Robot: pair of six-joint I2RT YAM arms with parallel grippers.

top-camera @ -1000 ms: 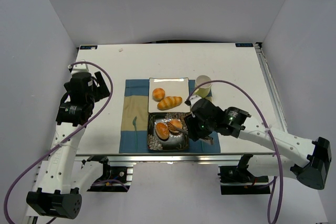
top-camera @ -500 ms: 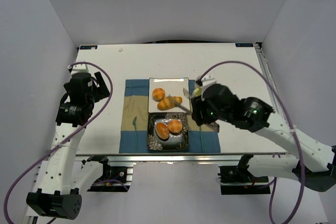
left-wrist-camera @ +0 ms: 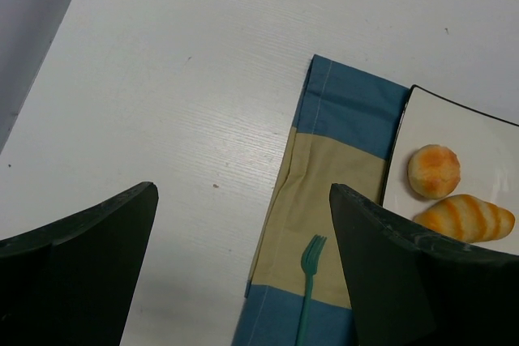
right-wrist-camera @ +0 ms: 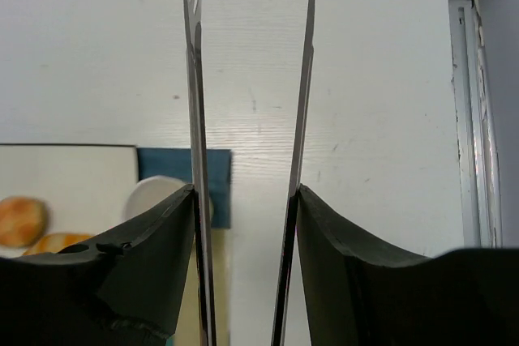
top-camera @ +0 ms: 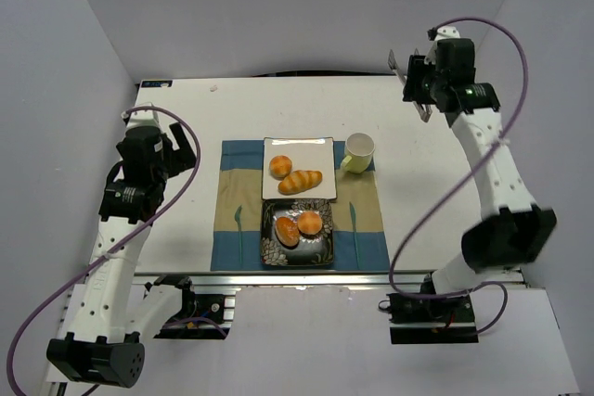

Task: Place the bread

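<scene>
Your right gripper (top-camera: 418, 86) is clenching the tongs (right-wrist-camera: 193, 103), far beyond and right of the white plate (top-camera: 316, 147). Your left gripper (left-wrist-camera: 243, 192) is hanging released, left of it.

The white table (top-camera: 186, 118) carries a rectangular placemat (top-camera: 237, 197) lying flat near its front edge, blue along the far and near ends and tan across the middle. A pale cup (top-camera: 359, 147) stands upright at the mat's far right corner.

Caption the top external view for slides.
Right gripper holds tongs at the far right; two rolls on the white plate, two on the dark plate.
</scene>
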